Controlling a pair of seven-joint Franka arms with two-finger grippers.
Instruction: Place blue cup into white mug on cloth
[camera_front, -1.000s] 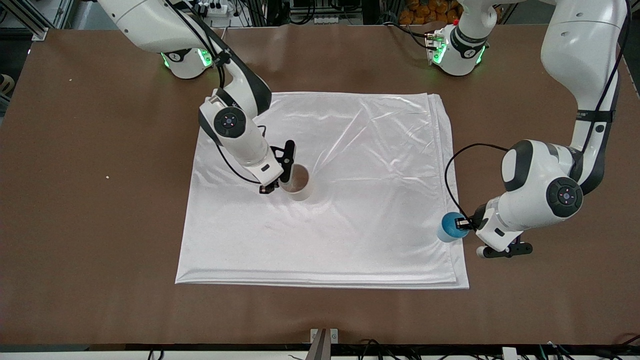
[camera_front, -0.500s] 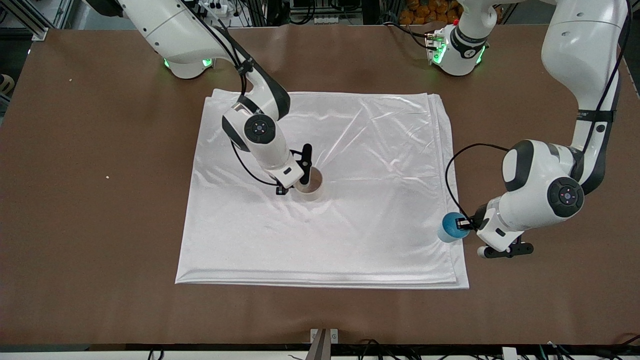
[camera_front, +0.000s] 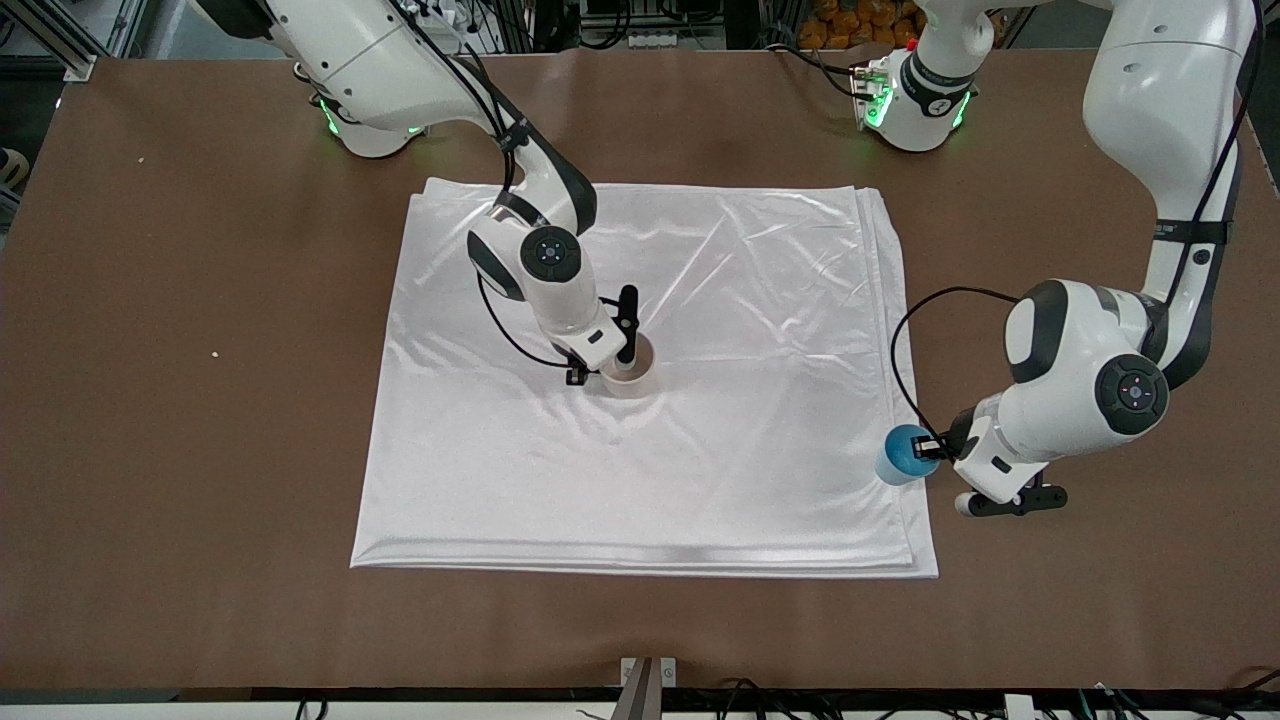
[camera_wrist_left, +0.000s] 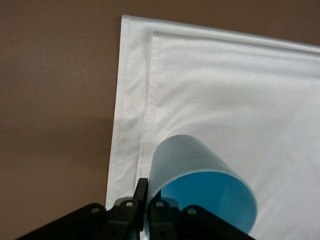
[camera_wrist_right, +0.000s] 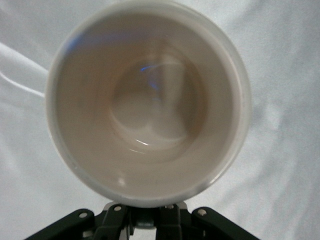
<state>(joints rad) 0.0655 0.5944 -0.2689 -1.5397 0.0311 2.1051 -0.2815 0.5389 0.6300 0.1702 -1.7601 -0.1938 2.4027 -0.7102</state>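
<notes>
The right end effector (camera_front: 612, 368) is closed on the rim of the white mug (camera_front: 630, 372), which sits upright near the middle of the cloth (camera_front: 740, 300); in the right wrist view the mug's pale inside (camera_wrist_right: 150, 100) fills the picture, with the fingers pinching its wall at the edge closest to the camera. Whether the mug's base rests on the cloth or hangs just above it is hard to say from the front view.

The left end effector (camera_front: 935, 452) is closed on the rim of the blue cup (camera_front: 898, 455), holding it tilted over the cloth's edge toward the left arm's end of the counter (the left wrist view shows the cup's bright blue inside (camera_wrist_left: 210, 200) and the cloth's folded corner below it). The cup and the mug are well apart, with a bare stretch of wrinkled cloth between them.

The cloth lies in layers on a brown counter (camera_front: 200, 450). Both arm bases stand along the counter's edge farthest from the front camera, with green lights lit.
</notes>
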